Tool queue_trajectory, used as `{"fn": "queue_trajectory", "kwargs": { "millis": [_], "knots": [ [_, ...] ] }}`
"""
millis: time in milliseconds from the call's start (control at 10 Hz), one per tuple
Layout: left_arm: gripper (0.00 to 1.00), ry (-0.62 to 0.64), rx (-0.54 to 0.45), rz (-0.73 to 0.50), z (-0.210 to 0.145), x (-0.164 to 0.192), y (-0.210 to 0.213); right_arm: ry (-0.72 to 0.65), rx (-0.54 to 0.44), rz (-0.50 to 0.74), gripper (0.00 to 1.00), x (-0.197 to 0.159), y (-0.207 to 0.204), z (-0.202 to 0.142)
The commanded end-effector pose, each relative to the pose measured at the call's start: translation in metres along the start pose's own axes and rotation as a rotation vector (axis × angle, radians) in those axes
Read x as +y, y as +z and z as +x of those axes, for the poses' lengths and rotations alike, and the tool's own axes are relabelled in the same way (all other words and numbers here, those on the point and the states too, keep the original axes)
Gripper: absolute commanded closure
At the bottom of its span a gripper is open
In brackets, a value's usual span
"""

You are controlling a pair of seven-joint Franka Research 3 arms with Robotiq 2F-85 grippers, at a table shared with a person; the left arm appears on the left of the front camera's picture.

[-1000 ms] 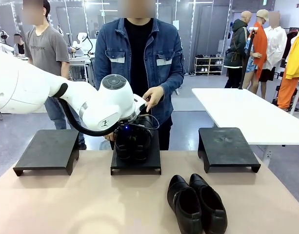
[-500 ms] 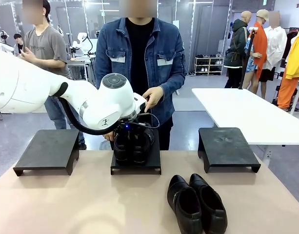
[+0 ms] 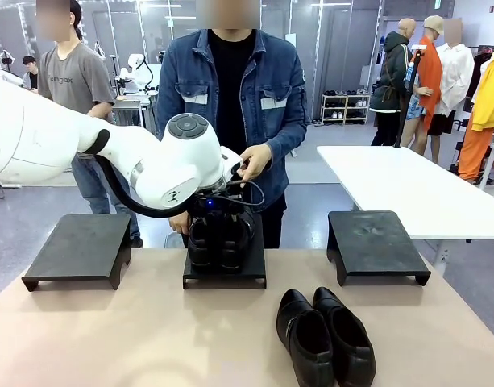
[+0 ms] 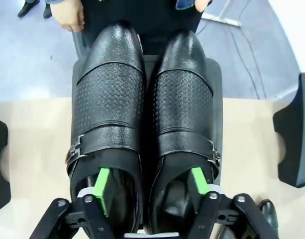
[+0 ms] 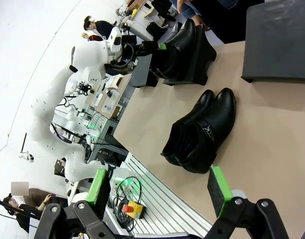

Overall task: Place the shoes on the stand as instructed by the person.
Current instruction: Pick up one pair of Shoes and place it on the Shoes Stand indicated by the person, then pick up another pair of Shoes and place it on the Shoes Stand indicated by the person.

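The chunkier pair of shoes (image 3: 220, 239) was seen standing side by side on the middle stand (image 3: 224, 279), toes toward the person (image 3: 230, 89). The left gripper (image 4: 150, 179) was spread wide, one green pad (image 4: 101, 186) dipped into each shoe opening, with nothing clamped. The sleeker pair (image 3: 325, 337) was seen lying on the table (image 3: 110, 339), nearer the robot. The right gripper (image 5: 158, 175) was spread wide and empty.

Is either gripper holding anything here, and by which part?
Nothing is held. The left gripper is open, one finger inside each chunky shoe on the middle stand, pads clear of their sides. The right gripper is open and empty.
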State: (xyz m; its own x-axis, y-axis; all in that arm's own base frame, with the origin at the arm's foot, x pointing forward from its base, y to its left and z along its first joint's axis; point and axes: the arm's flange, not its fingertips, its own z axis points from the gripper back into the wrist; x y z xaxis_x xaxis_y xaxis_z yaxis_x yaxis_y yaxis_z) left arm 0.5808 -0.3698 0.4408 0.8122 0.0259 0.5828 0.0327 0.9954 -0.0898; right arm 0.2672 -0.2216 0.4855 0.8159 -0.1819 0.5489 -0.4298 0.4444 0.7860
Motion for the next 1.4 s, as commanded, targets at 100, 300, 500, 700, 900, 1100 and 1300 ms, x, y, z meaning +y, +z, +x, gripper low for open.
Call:
{"fn": "queue_trajectory", "kwargs": {
  "millis": [100, 300, 500, 700, 900, 1100, 1300],
  "knots": [
    [0.00, 0.020, 0.016, 0.025, -0.0047, 0.0024, 0.0093, 0.019, -0.009, 0.011, 0.00, 0.0007, 0.0006, 0.0013],
    [0.00, 0.003, 0.001, 0.004, 0.0006, 0.0007, 0.0012, 0.019, -0.009, 0.011, 0.00, 0.0007, 0.0006, 0.0013],
    [0.00, 0.003, 0.001, 0.004, 0.0006, 0.0007, 0.0012, 0.019, -0.009, 0.011, 0.00, 0.0007, 0.0006, 0.0013],
    [0.00, 0.003, 0.001, 0.004, 0.0006, 0.0007, 0.0012, 0.019, -0.009, 0.011, 0.00, 0.0007, 0.0006, 0.0013],
    [0.00, 0.003, 0.001, 0.004, 0.0006, 0.0007, 0.0012, 0.019, -0.009, 0.011, 0.00, 0.0007, 0.0006, 0.0013],
    [0.00, 0.003, 0.001, 0.004, 0.0006, 0.0007, 0.0012, 0.019, -0.009, 0.011, 0.00, 0.0007, 0.0006, 0.0013],
    [0.00, 0.003, 0.001, 0.004, 0.0006, 0.0007, 0.0012, 0.019, -0.009, 0.011, 0.00, 0.0007, 0.0006, 0.0013]
  ]
}}
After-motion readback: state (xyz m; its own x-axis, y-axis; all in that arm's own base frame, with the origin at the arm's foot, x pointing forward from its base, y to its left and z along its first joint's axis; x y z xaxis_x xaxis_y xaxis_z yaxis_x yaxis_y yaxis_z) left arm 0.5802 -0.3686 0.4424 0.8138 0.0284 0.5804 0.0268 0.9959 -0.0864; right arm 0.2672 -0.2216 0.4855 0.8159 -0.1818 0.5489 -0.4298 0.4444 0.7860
